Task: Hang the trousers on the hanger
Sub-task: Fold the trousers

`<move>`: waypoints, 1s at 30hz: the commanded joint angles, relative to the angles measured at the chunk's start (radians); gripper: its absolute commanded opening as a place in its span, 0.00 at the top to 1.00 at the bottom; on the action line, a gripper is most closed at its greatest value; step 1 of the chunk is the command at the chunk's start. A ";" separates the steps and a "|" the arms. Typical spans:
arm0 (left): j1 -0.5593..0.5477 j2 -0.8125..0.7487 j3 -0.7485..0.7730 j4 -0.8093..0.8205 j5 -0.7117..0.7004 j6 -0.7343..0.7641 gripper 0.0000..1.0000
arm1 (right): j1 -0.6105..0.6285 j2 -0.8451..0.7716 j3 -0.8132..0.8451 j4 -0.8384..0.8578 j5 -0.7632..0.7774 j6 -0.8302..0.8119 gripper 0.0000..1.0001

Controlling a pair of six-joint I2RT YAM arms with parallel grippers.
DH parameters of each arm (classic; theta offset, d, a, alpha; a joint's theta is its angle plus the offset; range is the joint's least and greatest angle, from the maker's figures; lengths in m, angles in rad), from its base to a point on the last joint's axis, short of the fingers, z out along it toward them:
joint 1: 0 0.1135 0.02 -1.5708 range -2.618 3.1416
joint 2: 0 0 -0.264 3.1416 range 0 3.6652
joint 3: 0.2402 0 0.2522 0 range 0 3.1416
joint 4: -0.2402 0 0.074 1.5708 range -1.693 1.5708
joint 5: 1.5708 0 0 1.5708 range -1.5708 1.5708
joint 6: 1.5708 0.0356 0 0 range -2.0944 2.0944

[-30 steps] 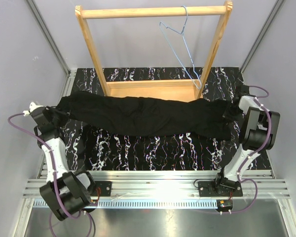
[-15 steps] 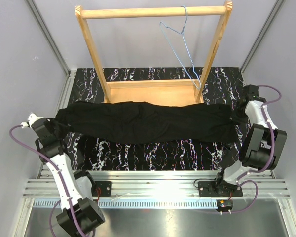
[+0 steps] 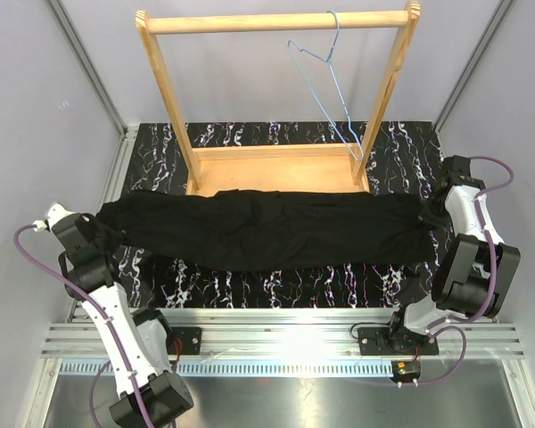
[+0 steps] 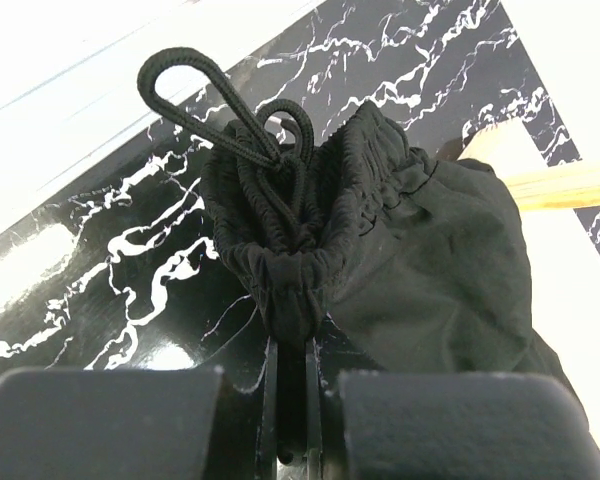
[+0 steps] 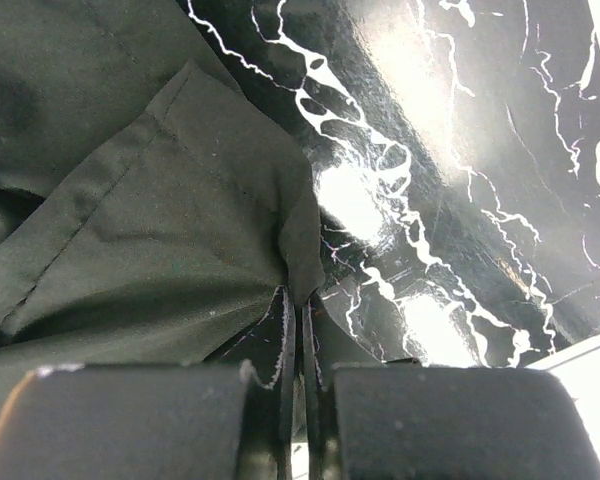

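top external | black fabric trousers [image 3: 267, 230] stretched, ends clamped by left gripper [image 4: 292, 352], right gripper [image 5: 300, 318] | light-blue wire hanger [image 3: 326, 86] bare, draping pending

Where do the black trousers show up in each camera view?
Top external: trousers stretched across the middle, in front of the rack.
Left wrist: bunched waistband with drawstring, centre.
Right wrist: hem corner, upper left.
Shared landmark: the black marbled tabletop, under the trousers in all three.
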 commanded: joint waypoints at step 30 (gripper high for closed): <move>-0.021 -0.047 -0.187 0.543 0.489 0.029 1.00 | 0.346 -0.383 -0.334 0.498 -0.408 0.181 1.00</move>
